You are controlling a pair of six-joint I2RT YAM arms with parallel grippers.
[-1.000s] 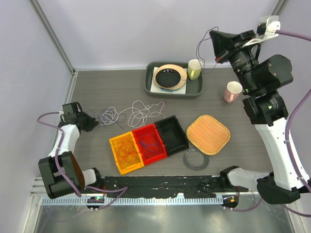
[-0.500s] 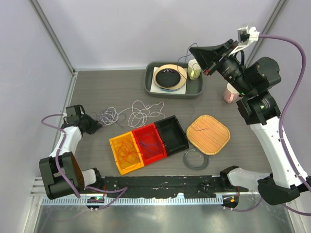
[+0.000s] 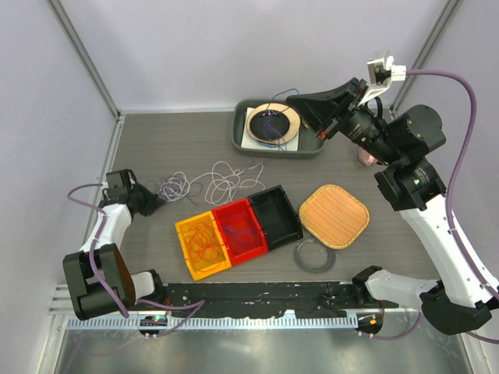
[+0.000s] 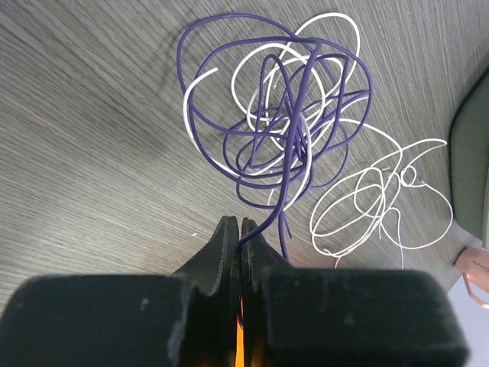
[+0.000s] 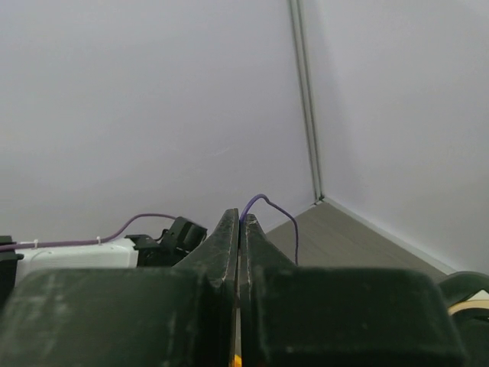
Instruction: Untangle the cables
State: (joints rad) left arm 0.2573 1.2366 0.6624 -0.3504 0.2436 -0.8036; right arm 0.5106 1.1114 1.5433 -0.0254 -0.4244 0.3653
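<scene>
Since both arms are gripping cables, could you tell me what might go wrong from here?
1. The left fingers pinch a purple cable whose loops weave through the white cable; pulling may tighten the tangle or drag the white one along.
2. The right fingers, raised above the tray, pinch a second purple cable at their very tips; it could slip out, or its hanging end could catch on the tray.

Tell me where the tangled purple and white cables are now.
In the top view, the tangled cables lie on the left half of the table, just right of the left gripper, which is shut on a purple strand, and beyond the orange bin.
</scene>
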